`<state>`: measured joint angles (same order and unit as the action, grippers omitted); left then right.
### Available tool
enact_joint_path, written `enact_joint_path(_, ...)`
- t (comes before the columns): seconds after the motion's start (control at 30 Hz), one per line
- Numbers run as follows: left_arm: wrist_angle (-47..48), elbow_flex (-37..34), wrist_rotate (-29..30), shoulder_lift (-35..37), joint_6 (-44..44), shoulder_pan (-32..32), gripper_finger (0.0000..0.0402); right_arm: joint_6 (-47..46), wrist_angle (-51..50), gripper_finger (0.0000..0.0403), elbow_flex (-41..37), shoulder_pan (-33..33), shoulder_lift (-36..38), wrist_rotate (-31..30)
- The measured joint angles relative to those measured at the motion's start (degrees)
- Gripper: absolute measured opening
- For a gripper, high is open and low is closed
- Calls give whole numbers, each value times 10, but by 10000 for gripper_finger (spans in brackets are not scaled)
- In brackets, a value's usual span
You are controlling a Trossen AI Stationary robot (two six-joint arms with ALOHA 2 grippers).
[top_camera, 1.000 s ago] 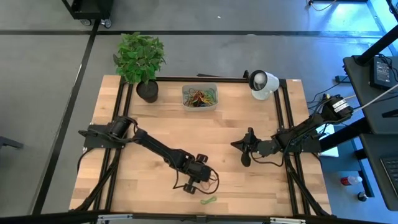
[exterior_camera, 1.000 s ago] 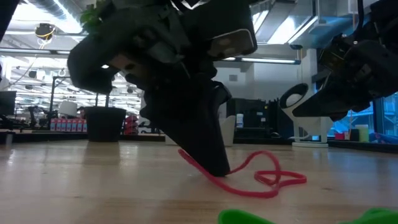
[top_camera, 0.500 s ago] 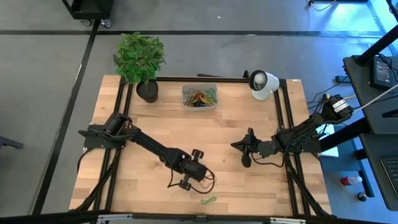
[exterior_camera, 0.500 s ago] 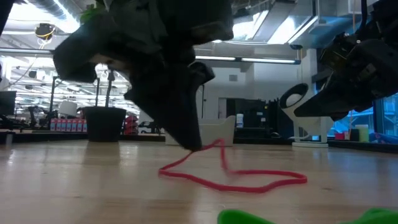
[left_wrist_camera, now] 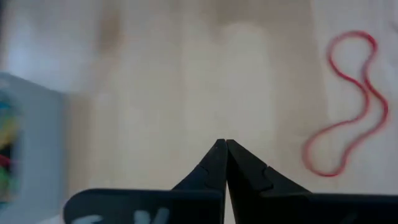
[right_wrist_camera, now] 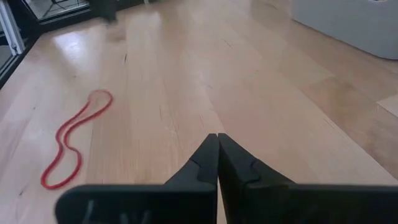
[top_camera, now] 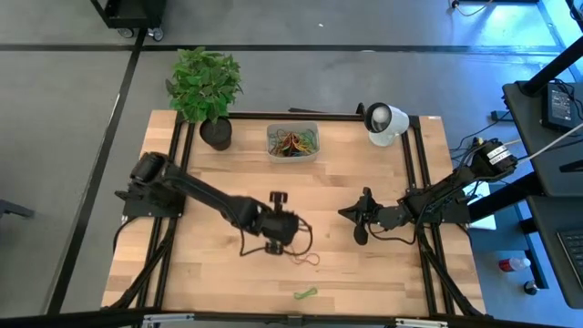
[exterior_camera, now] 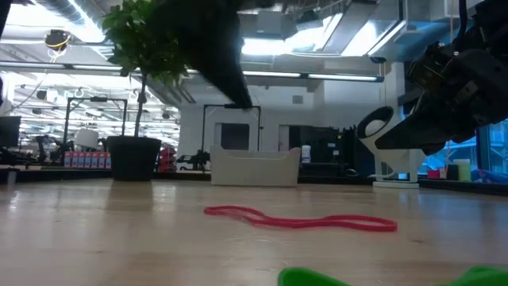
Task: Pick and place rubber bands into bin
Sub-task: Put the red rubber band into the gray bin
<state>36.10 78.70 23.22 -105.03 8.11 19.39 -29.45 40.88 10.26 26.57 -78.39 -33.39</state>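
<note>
A red rubber band [exterior_camera: 302, 220] lies flat on the wood, twisted into a long loop; it also shows in the left wrist view [left_wrist_camera: 345, 106], the right wrist view [right_wrist_camera: 74, 140] and the high view [top_camera: 310, 259]. My left gripper [left_wrist_camera: 225, 146] is shut and empty, raised above the table [top_camera: 279, 228], a little to the far left of that band. A green band [top_camera: 305, 293] lies near the front edge. The translucent bin [top_camera: 292, 142] at the far middle holds several coloured bands. My right gripper [right_wrist_camera: 216, 138] is shut and empty, right of centre [top_camera: 344, 212].
A black plant pot [top_camera: 216, 133] with a leafy plant stands at the far left. A white round camera [top_camera: 384, 122] stands at the far right. Black frame rails run along the table's left, right and far sides. Bare wood lies between the grippers and the bin.
My left gripper has risen from the table and gone toward the far edge. It first drew one end of the red band up. The band has since fallen away from the fingers and now lies flat and stretched out on the wood.
</note>
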Motion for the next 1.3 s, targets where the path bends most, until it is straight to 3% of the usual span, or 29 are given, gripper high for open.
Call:
enact_joint_path(0.17,-3,-2,2,48,-18,-42,1,-1,0,4,0,0,0,0)
enact_joint_path(0.3,-7,-5,-77,47,-34,-63,1,0,0,4,0,0,0,0)
enact_joint_path(0.37,-26,-5,-123,30,-44,-62,3,0,-1,4,0,0,0,0)
enact_joint_path(0.5,-51,-5,-153,-17,-51,-38,23,-2,-6,4,0,0,0,0)
enact_joint_path(0.77,-62,-5,-138,-119,-34,0,90,-18,-14,4,-1,0,0,0)
enact_joint_path(0.93,-96,-2,-139,-153,-27,8,109,-17,-13,4,0,0,0,0)
enact_joint_path(1.03,-106,-2,-146,-158,-27,7,93,-17,-13,4,0,0,0,0)
enact_joint_path(1.17,-104,-3,-149,-156,-29,8,18,-15,-13,4,0,0,0,0)
enact_joint_path(1.3,-100,-3,-146,-147,-44,6,3,-14,-14,4,0,0,0,0)
